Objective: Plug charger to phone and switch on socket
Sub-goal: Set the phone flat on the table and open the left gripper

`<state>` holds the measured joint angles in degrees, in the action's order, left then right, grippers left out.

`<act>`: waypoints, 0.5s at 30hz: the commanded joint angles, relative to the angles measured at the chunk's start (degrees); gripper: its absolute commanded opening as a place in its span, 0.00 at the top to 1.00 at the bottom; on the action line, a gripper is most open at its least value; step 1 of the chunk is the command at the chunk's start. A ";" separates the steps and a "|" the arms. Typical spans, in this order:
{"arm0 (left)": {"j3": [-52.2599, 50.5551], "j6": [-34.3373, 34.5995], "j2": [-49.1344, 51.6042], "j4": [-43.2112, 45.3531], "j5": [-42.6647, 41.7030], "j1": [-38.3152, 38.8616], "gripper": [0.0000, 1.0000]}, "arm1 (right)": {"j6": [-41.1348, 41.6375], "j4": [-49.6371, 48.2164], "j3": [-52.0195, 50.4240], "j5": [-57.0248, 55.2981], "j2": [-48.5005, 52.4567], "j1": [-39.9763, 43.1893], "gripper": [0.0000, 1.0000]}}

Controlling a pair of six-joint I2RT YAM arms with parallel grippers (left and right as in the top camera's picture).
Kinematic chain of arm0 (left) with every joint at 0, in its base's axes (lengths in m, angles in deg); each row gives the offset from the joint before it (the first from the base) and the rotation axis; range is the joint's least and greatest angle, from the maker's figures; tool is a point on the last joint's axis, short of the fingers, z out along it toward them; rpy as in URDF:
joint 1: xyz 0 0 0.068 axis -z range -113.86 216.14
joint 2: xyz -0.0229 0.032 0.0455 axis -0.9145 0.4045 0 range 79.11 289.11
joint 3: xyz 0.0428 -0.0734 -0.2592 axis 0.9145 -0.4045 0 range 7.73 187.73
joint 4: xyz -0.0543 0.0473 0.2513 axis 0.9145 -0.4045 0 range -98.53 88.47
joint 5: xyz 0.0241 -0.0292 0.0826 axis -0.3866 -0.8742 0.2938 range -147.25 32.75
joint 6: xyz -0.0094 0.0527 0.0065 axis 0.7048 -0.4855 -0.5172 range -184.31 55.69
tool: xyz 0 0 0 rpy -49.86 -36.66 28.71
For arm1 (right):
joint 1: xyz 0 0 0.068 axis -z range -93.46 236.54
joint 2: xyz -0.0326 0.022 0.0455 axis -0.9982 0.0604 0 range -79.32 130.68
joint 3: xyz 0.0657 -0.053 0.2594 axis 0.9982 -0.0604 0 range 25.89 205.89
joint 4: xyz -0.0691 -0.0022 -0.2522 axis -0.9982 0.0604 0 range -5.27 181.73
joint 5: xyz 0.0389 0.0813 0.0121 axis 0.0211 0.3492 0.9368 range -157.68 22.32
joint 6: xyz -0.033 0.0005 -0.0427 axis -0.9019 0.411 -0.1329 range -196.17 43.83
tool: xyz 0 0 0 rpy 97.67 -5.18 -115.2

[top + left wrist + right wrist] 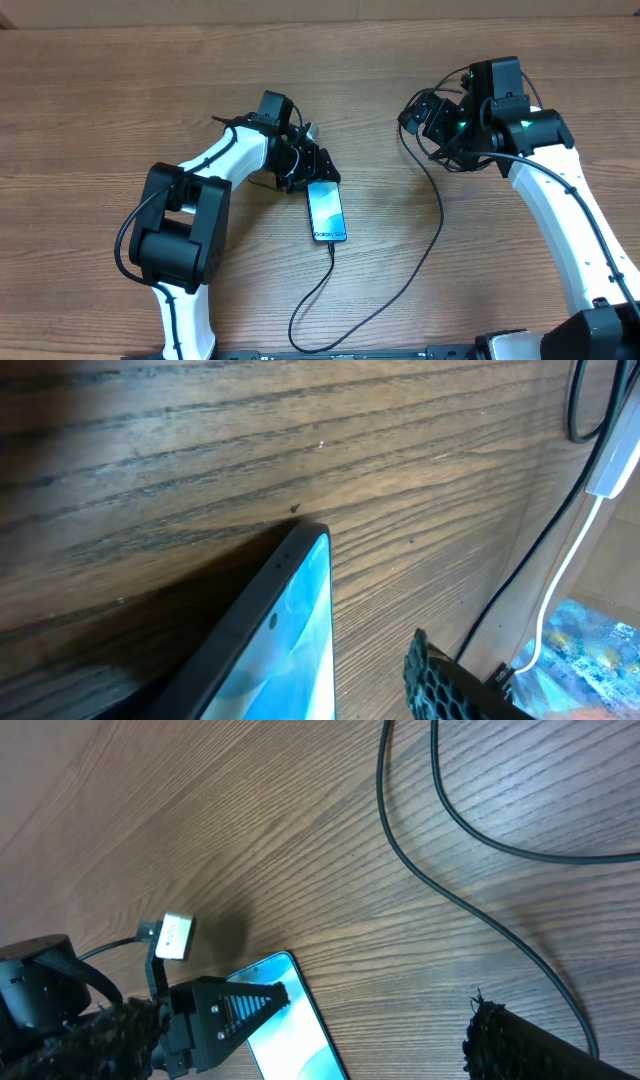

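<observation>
The phone (327,212) lies flat at mid-table, its blue-teal screen up. The charger's black cable (440,215) has its tip at the phone's near end (333,245). It loops toward the front edge, then runs up to my right gripper (422,115), where I cannot make out its plug head. My left gripper (312,172) is open at the phone's far end. One finger (445,680) stands apart from the phone's edge (300,620). In the right wrist view my right gripper's finger (520,1045) shows, open and empty, with the phone (295,1020) and cable (470,910) ahead. The socket is out of view.
The bare wooden table (120,100) stretches to the left and back. In the left wrist view a small white piece with a thin white cord (610,460) shows past the table's edge, beside a stretch of the black cable (520,565).
</observation>
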<state>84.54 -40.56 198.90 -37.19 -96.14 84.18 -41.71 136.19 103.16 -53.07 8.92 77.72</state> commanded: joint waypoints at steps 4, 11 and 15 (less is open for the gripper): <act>-0.63 -0.83 0.87 -0.79 6.34 0.09 0.10 | -0.50 -0.11 -0.07 -0.68 -0.70 -0.11 0.00; -0.63 -0.83 0.87 -1.46 6.49 0.09 0.00 | -0.50 -0.11 -0.07 -0.68 -0.70 -0.11 0.00; -0.63 -0.83 0.87 -1.75 7.21 0.00 0.00 | -0.50 -0.09 -0.07 -0.68 -0.70 -0.11 0.00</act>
<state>85.35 -40.69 197.76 -37.80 -96.05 84.29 -41.73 136.26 103.18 -53.09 8.92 77.72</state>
